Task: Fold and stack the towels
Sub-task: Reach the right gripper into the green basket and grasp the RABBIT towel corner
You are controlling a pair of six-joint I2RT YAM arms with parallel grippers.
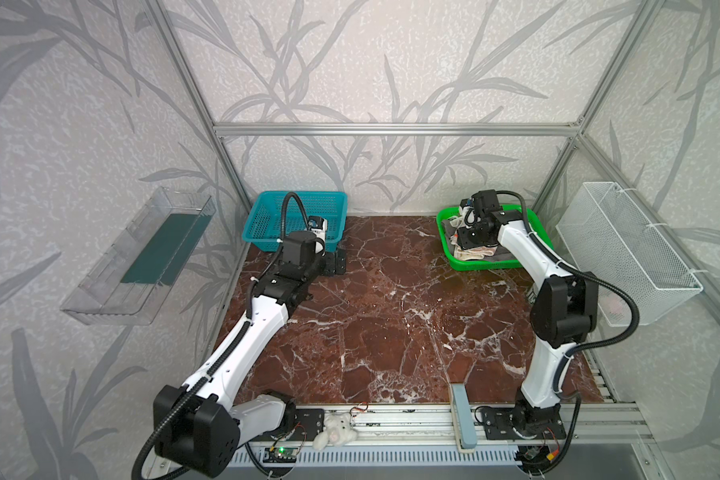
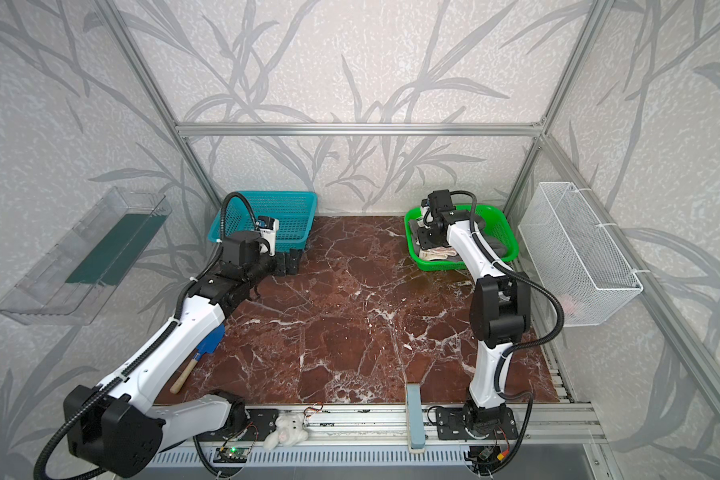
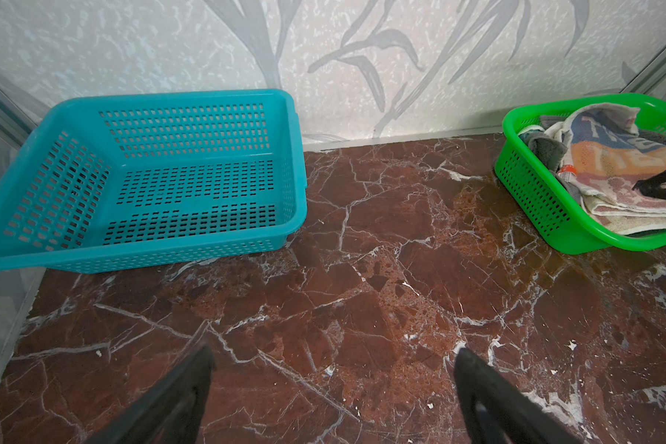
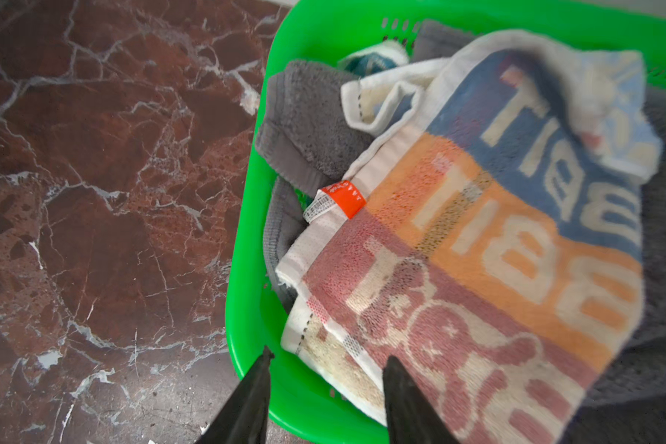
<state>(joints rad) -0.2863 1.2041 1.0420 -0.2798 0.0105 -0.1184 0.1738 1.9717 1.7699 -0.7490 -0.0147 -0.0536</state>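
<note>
Checking a top view, I find the towels (image 1: pixel 474 252) in the green basket (image 1: pixel 489 266) at the table's two o'clock, under the right arm (image 1: pixel 516 239). In the left wrist view, the left gripper (image 3: pixel 333 355) gapes wide over the table (image 3: pixel 362 250), well apart from them. In the right wrist view, the right gripper (image 4: pixel 327 357) is half apart, straddling the lettered towel (image 4: pixel 496 230) at its edge. I judge nothing is clamped yet.

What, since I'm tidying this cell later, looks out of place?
A white plush toy lies on the front rail, a blue trowel on the table under the left arm; neither suits towel folding.
</note>
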